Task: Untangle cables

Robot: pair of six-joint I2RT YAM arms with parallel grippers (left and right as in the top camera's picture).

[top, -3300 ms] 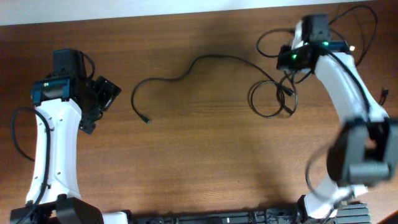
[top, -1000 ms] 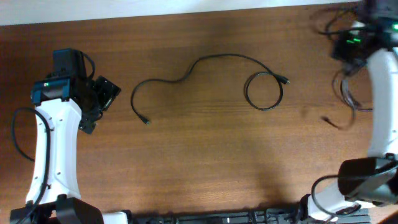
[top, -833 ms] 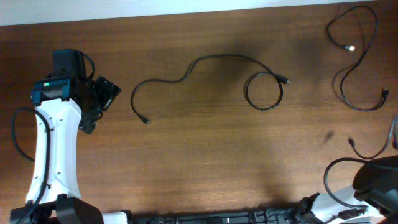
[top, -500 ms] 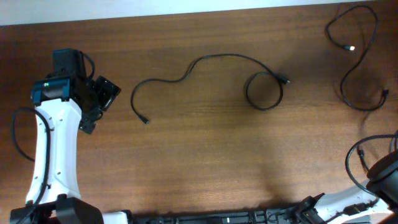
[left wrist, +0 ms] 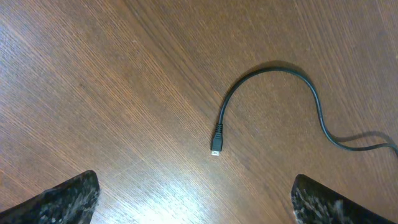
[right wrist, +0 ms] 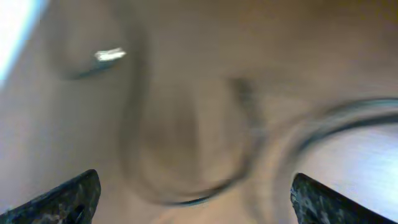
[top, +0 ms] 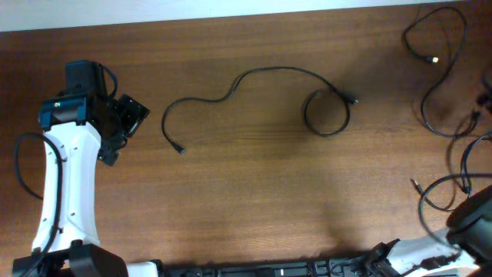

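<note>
Your left gripper (left wrist: 199, 200) hangs spread wide over the desk (left wrist: 93, 74), the plug (left wrist: 216, 144) of a cable (left wrist: 273, 68) lying below it; your right gripper (right wrist: 199, 200), badly blurred, is spread too.

I'm seeing one black cable (top: 269, 69) lying mid-frame, snaking rightward into a small coil; a second cable (top: 445, 75) is sprawling upper right.

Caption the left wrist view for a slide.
Open left end effector hovers over the plug end of a thin black cable on a brown wooden table.
</note>
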